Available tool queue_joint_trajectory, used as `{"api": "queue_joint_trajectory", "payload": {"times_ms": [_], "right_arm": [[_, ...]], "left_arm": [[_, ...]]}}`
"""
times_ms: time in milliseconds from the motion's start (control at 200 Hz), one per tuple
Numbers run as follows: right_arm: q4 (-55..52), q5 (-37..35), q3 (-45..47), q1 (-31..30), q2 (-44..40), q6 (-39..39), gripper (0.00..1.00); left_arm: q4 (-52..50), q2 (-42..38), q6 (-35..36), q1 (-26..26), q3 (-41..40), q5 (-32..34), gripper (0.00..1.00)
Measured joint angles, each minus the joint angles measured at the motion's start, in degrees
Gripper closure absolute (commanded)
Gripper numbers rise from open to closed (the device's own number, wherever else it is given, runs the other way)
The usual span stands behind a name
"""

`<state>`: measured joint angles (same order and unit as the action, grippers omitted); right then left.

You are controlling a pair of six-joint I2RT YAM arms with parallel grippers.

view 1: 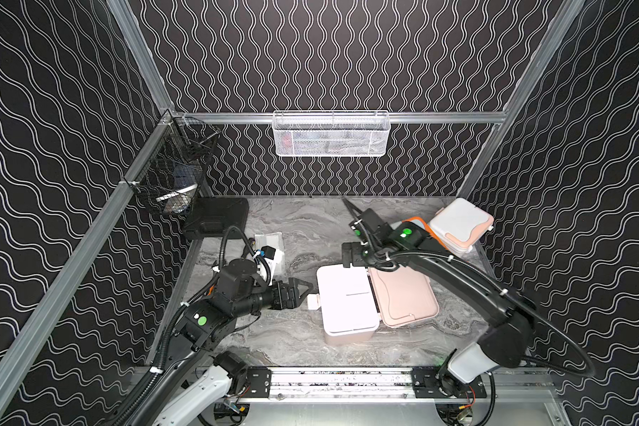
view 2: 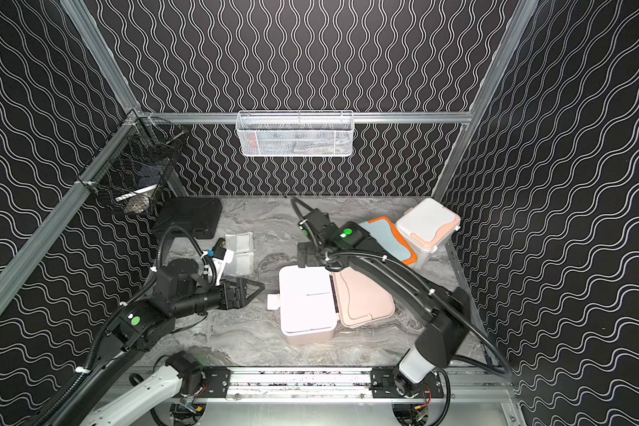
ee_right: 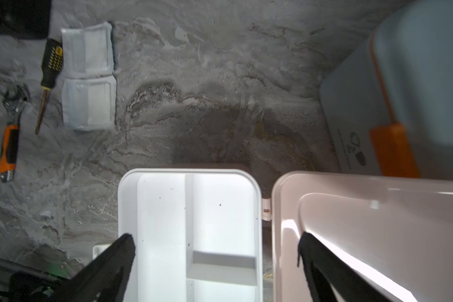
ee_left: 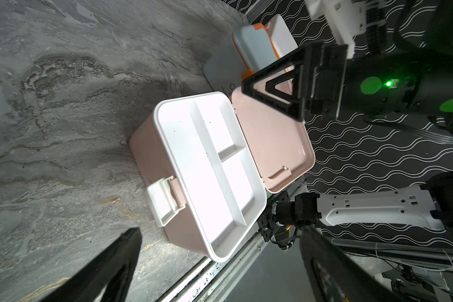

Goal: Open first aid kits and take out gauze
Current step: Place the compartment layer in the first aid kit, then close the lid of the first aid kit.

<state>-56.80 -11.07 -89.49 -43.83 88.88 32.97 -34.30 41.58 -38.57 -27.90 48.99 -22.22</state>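
Three boxy plastic lidded kits (view 1: 347,306); two flat white gauze packets (ee_right: 88,49), in right wrist view, one partly in left too; left gripper (view 1: 308,289) and right gripper (ee_right: 215,236) jaws wide, empty.

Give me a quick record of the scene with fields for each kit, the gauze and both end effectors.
pink kit: open, lid swung aside, white tray empty
blue-grey kit: closed, near the back wall
white kit: closed, beside the blue-grey kit
gauze: two packets on the table, outside the kits
left end effector: open, empty, facing the pink kit's latch
right end effector: open, empty, over the pink kit
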Motion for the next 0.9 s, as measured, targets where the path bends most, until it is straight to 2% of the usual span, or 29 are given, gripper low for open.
{"api": "queue_joint_trajectory", "payload": {"times_ms": [205,430,530,896], "right_arm": [[1.66,2.56,8.52,10.95,-12.66,-1.66,0.0],[2.47,5.22,16.52,22.97,-21.62,-2.19,0.0],[2.49,7.8,18.6,26.45,-23.98,-2.21,0.0],[2.47,12.26,23.63,32.54,-29.59,-1.46,0.0]], "left_arm": [[1.27,6.51,-0.61,-5.9,3.54,1.79,0.01],[1.81,18.75,-0.94,-20.76,8.98,9.97,0.01],[2.29,25.35,-0.92,-25.49,12.22,12.81,0.01],[4.48,38.99,-0.61,-27.19,17.27,15.28,0.01]]}}
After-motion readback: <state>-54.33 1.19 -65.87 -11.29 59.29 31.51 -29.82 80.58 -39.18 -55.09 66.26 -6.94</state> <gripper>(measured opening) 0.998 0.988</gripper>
